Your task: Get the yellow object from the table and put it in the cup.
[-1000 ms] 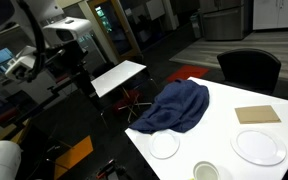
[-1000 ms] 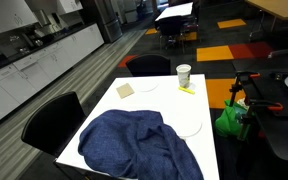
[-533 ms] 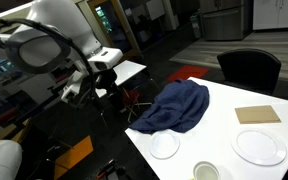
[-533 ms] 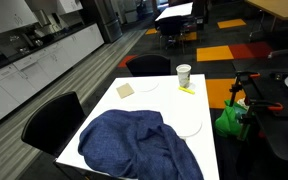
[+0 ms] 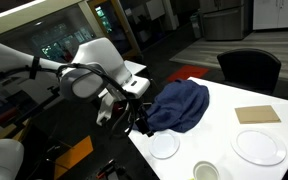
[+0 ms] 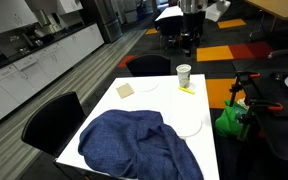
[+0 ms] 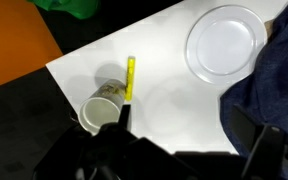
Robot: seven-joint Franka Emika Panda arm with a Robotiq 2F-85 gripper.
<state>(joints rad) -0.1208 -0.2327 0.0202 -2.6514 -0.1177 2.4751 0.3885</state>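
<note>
On the white table (image 7: 169,95), the yellow stick (image 7: 130,78) lies flat just beside the cup (image 7: 101,108), at about its one o'clock in the wrist view. The gripper (image 7: 182,135) hangs above them, fingers spread wide and empty. No step looks done yet: descending, pinching the stick, lifting and dropping it into the cup are all left.

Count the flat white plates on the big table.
2. A small saucer beside the blue cloth, a larger plate by the tan board; the cloth may hide more.
</note>
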